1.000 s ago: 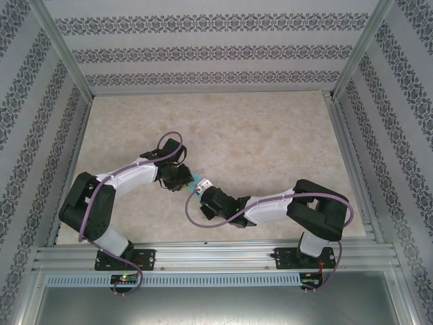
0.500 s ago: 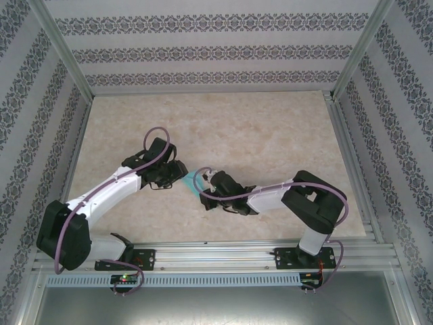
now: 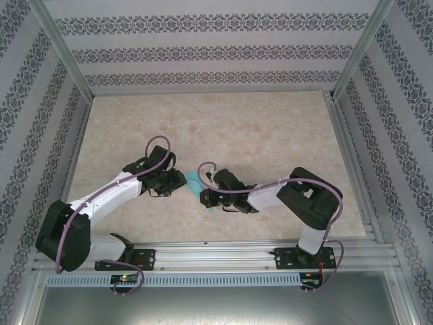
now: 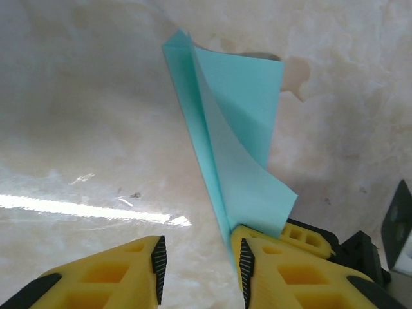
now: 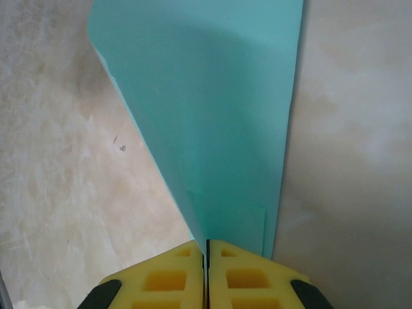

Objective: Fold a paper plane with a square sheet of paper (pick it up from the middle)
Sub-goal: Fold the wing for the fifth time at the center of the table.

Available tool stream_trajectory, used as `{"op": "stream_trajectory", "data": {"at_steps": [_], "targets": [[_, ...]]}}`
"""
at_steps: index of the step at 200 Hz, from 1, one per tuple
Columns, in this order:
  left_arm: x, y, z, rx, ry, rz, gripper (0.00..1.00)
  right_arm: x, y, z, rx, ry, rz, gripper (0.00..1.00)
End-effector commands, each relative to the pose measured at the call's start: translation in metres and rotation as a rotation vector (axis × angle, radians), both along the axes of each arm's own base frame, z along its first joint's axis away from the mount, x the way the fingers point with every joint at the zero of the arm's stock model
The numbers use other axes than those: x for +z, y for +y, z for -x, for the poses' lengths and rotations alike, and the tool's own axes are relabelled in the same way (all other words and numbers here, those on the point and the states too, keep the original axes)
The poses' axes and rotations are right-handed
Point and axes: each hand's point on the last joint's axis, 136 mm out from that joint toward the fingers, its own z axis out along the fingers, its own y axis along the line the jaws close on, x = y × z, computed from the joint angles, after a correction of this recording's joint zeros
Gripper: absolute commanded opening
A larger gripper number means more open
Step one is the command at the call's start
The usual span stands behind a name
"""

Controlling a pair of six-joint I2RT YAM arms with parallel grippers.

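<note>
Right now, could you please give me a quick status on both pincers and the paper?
Right pincer shut on the paper. Left pincer open, paper beside one finger. Paper partly folded.

2 white-black arms (image 3: pixel 108 195) (image 3: pixel 267 196), purple cables (image 3: pixel 158 138), yellow claws (image 4: pixel 201 264) (image 5: pixel 206 248)

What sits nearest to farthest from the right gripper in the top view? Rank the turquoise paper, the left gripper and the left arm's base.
1. turquoise paper: clamped in the shut right gripper.
2. left gripper: just left of the paper, jaws open.
3. left arm's base: at the table's near edge, far left.
</note>
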Motion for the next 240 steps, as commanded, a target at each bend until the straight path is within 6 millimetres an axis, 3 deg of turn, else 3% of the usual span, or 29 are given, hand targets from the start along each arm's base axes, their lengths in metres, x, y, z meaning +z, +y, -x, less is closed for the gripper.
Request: {"op": "stream_trajectory", "data": {"at_steps": [1,55,113,153,192,240], "targets": [[0.004,-0.012,-0.005,-0.029,-0.035,0.079,0.37,-0.024,-0.009,0.007,-0.023,0.095,0.059,0.08],[0.005,-0.044,-0.017,-0.076,-0.075,0.256,0.33,-0.034,-0.014,0.012,-0.038,0.144,0.091,0.09],[-0.008,-0.061,-0.035,-0.083,-0.086,0.321,0.33,-0.035,-0.015,0.012,-0.03,0.142,0.119,0.12],[-0.015,-0.065,-0.041,-0.092,-0.085,0.321,0.34,-0.035,-0.016,0.012,-0.019,0.137,0.144,0.13],[-0.036,-0.059,-0.039,-0.085,-0.04,0.264,0.33,-0.031,-0.016,0.01,-0.015,0.125,0.154,0.15],[-0.043,-0.054,-0.037,-0.078,-0.028,0.231,0.33,-0.01,-0.011,0.005,-0.02,0.103,0.108,0.22]]}}
